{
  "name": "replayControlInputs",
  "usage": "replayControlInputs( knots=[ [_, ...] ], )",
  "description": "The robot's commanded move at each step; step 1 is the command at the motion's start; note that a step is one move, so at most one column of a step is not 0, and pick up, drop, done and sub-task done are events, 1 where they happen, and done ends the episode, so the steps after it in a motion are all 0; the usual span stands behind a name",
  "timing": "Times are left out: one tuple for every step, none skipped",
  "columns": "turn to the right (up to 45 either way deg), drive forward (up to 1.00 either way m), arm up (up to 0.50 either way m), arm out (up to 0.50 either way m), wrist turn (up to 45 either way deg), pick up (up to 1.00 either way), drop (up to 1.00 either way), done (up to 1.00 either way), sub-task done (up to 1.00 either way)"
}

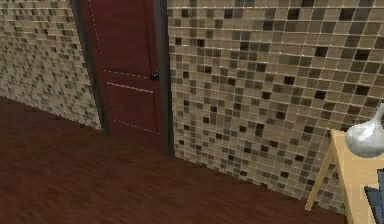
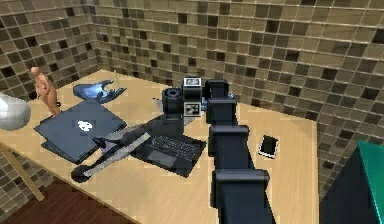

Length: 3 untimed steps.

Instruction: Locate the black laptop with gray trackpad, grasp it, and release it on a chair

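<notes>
On the wooden table [image 2: 290, 170] in the arm side view lie two dark laptops. One is a closed dark slab [image 2: 78, 128] with a small pale mark on its lid, at the left. The other is a black laptop [image 2: 175, 152] showing its keyboard, just left of the arm [image 2: 232, 150]. The gripper [image 2: 102, 160] reaches down-left from the two white marker squares [image 2: 188, 88], across both laptops. Because the laptops lie behind its far end, I cannot tell whether it holds anything.
The table also carries a small tan figurine [image 2: 42, 88], a bluish object [image 2: 100, 92], a phone [image 2: 268, 146] and a glass vase [image 2: 10, 110]. A teal object [image 2: 360, 185] stands at the right. In the forward view are a red-brown door [image 1: 125, 65], tiled walls, dark wood floor and a table corner [image 1: 350, 175].
</notes>
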Motion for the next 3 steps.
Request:
replayControlInputs(
  knots=[
    [0.0,0.00,0.00,0.00,45.0,0.00,0.00,0.00,0.00],
    [0.0,0.00,0.00,0.00,45.0,0.00,0.00,0.00,0.00],
    [0.0,0.00,0.00,0.00,3.0,0.00,0.00,0.00,0.00]
  ],
)
